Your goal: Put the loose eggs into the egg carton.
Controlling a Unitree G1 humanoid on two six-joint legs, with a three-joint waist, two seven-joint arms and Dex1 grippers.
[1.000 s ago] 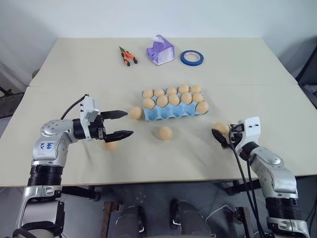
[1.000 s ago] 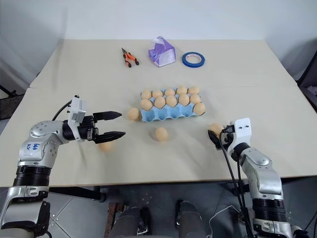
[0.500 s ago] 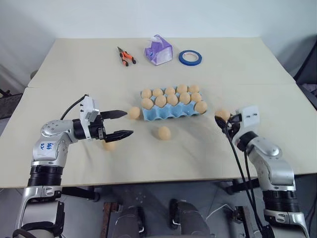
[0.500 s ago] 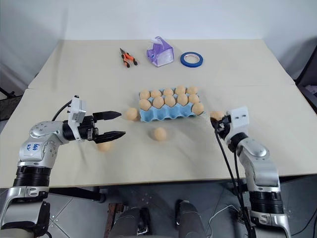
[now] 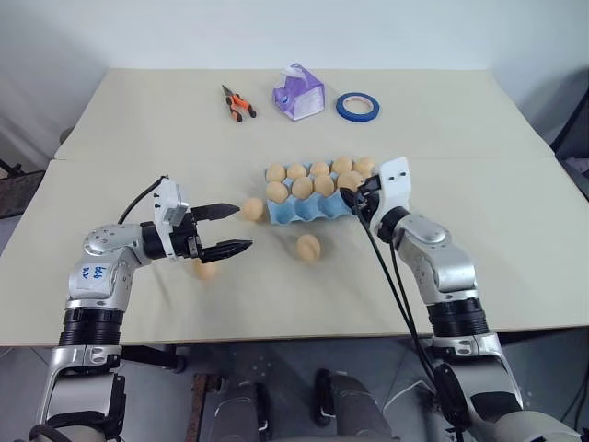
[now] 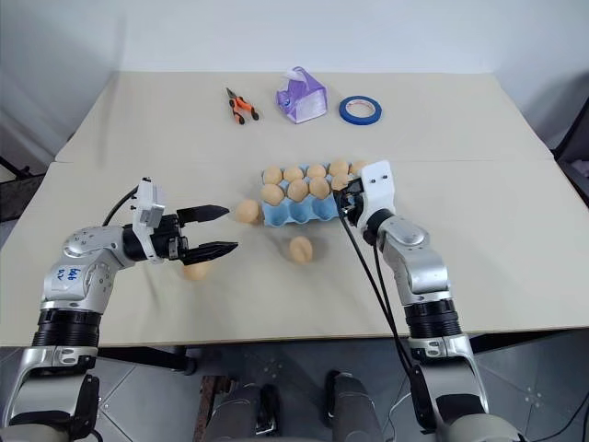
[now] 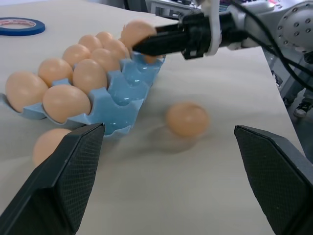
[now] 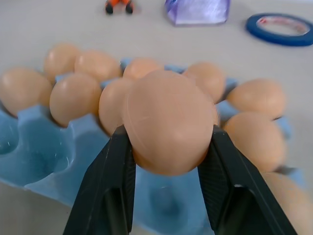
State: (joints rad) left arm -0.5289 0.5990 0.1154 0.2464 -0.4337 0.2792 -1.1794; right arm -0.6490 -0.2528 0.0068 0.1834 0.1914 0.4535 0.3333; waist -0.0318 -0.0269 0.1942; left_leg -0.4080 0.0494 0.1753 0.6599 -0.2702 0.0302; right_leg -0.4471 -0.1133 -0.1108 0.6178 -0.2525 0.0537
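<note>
The table (image 5: 479,138) is broad and mostly bare, so both arms have plenty of room; its near edge runs behind the grippers and the far strip is occupied, well beyond either hand, by a purple tissue pack (image 5: 297,91), a blue tape roll (image 5: 355,107) and orange pliers (image 5: 237,103). The egg carton (image 5: 317,206) lies directly ahead of the right gripper (image 8: 166,161), a light moulded tray that would likely skid or tip if pushed from the side, so any approach should come from above. Its back and middle cups look filled, while the row of cups nearest the gripper appears mostly empty, just beneath the fingers. The right gripper is pinching one egg (image 8: 168,120) across its sides, both black fingers (image 8: 105,191) pressed on the shell; the shell looks smooth, rounded and probably brittle, so the hold looks apt to slip and calls for gentle pressure and a low release into a cup. The left gripper (image 5: 225,229) hovers with its fingers spread wide and nothing between them. Three loose eggs remain on the table: one (image 5: 251,208) just beyond its upper fingertip beside the carton's end, one (image 5: 205,268) just under its lower finger, and one (image 5: 307,247) farther ahead, between the two hands.
</note>
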